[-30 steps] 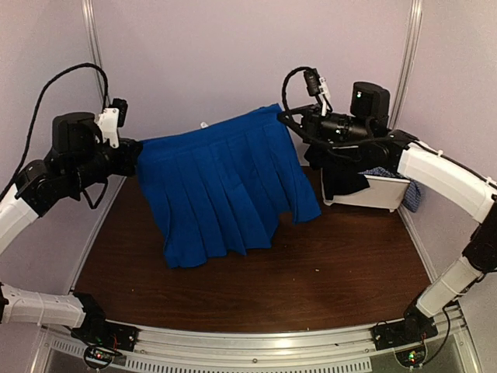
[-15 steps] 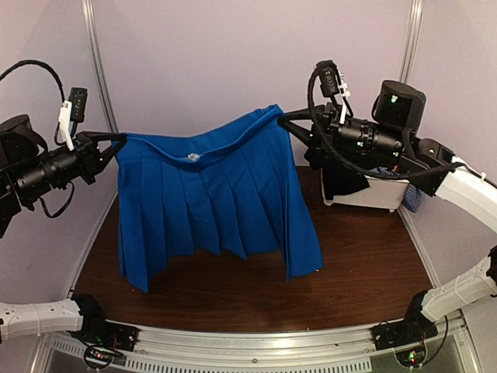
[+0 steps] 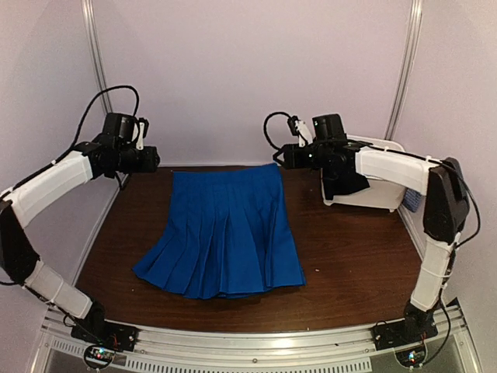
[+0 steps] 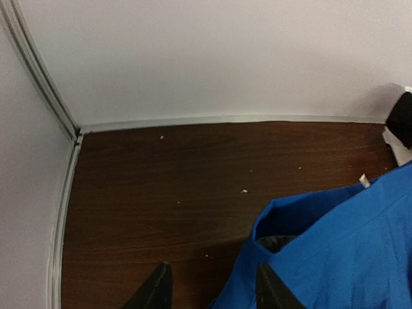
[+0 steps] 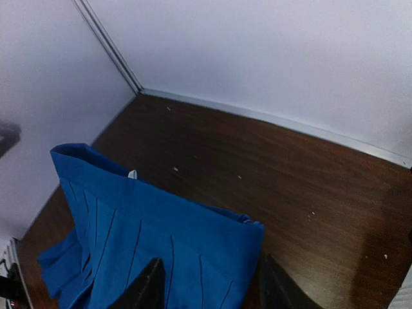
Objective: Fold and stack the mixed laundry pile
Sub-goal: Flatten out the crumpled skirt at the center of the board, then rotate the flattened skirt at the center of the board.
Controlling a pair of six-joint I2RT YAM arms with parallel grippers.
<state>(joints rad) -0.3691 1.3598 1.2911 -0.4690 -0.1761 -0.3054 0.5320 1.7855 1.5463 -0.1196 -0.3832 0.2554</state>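
Claws on both arms stand spread, with nothing pinched between their fingers. The left claw is well above the far left part of the tabletop. Its two dark fingers are parted and bare wood shows in most of the gap. In that wrist view the right-hand finger overlaps the edge of the royal-blue pleated skirt; whether it touches the cloth cannot be told. The waistband corner beside it gapes open and looks darker inside. A small white label sticks up from the band farther along.

The right claw hangs above the other waistband corner, its fingers equally parted, and blue cloth shows below and between them.

From the top camera, the skirt is still dropping over the middle of the brown tabletop. Its waistband faces the back wall and its pleated hem fans out toward the arm bases. Each claw sits just outside a waistband corner, the left one to the left and the right one to the right.

At the far right, apart from the skirt, stands a white plastic tub. A black garment drapes over its left wall beneath the right arm, and a blue-white speckled cloth hangs over its right end.
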